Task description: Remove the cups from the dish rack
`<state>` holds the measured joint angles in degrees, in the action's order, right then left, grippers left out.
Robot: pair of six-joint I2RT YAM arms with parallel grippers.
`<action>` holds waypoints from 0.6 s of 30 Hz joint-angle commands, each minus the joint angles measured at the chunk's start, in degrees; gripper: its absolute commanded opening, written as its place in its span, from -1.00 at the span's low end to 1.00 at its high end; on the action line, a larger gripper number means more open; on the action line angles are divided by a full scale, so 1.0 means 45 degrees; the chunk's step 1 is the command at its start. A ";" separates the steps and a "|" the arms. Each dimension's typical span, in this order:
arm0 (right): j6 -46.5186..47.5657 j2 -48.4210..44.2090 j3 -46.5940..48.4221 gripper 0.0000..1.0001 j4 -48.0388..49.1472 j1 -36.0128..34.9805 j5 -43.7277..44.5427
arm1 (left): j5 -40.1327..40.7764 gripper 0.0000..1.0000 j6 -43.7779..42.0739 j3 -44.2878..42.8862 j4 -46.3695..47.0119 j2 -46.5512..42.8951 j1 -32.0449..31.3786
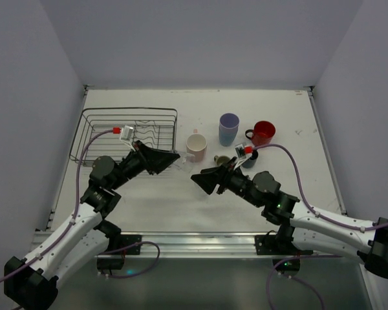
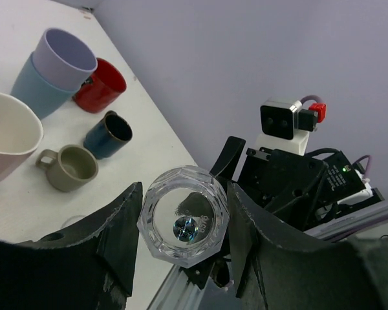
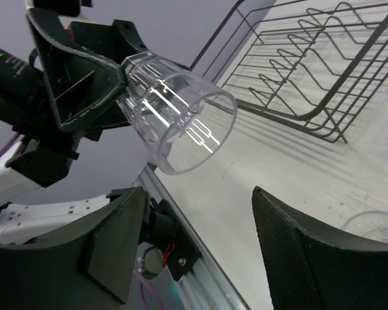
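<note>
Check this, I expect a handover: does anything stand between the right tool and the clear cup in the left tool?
Nothing visible does. The clear cup, clamped in the left tool, points its mouth at the open right tool across an open gap.

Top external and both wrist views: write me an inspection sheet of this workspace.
Surface: white table, faint scuffs.
Job's things: dish rack, no cup seen in it; lavender tumbler stacked in a light blue one; red mug, pink cup, olive mug and blue cup standing on the table; clear glass held sideways in the air; second clear glass only partly in view.
Clutter: nothing seen.
Grippers: left gripper shut on the clear glass; right gripper open, facing it, holding nothing.
Cables: purple cables run along both arms.
Surroundings: plain grey walls on three sides.
</note>
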<state>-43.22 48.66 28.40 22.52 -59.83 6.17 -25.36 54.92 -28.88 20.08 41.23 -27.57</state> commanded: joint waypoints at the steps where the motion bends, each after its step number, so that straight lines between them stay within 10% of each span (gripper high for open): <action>1: -0.0591 -0.0112 -0.0063 0.37 0.1887 0.0054 -0.0608 | -0.0926 -0.95 0.1117 0.0383 0.1535 -0.0081 -0.0122; 18: 0.0035 0.2525 0.1364 -0.16 0.4896 0.0054 -0.2212 | -0.1492 -0.75 0.1567 0.1340 0.2025 -0.0374 -0.0299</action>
<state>-43.57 59.90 32.47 34.81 -59.66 -3.29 -29.78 60.97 -23.44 26.28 40.23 -28.62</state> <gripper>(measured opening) 0.450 0.522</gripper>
